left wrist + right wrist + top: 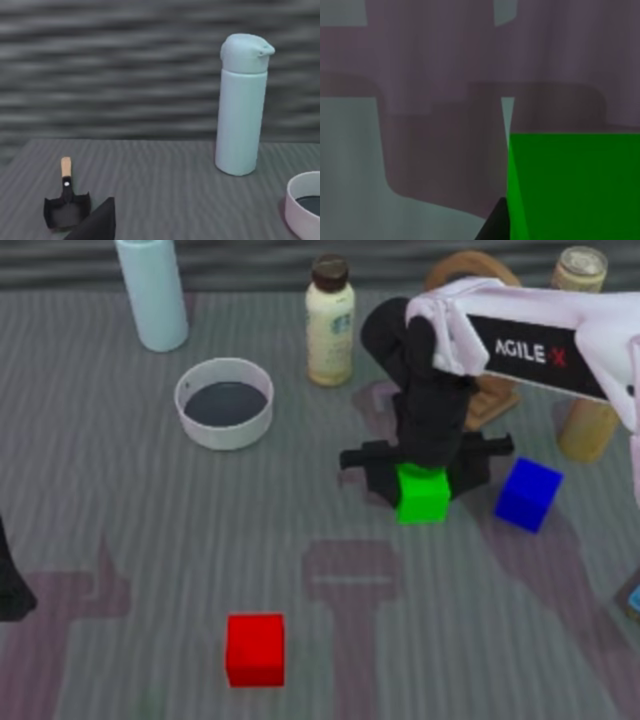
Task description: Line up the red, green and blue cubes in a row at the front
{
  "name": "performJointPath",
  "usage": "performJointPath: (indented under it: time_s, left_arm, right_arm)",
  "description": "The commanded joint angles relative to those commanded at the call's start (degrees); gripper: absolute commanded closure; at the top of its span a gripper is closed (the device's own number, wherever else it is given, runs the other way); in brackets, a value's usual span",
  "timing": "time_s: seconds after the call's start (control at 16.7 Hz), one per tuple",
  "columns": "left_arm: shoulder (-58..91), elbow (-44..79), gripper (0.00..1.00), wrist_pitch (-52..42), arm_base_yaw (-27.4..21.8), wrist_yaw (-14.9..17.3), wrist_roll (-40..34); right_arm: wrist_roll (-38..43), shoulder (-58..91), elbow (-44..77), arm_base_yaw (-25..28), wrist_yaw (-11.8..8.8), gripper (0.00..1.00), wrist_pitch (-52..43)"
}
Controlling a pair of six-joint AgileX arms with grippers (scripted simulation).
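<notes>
Right gripper [424, 480] clamped on green cube [422, 494], just left of blue cube [529, 494]; red cube [255, 648] well apart, toward front-left of green. Left gripper [10, 585] parked at far left, finger state unclear. Risk: off-centre grip, hence possible twist or knock against blue cube.
</notes>
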Motion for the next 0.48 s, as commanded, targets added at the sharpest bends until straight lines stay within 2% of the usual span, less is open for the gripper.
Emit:
performJointPath:
  time_s: [0.3,0.48]
  left_arm:
    - [0.0,0.0,0.0,0.0,0.0,0.0,0.0]
    - [0.0,0.0,0.0,0.0,0.0,0.0,0.0]
  right_arm:
    - [0.0,-0.2,0.2,-0.1,0.0,1.0,-0.2]
    - [0.0,-1.2,3.4,0.1,0.1,1.0,-4.3]
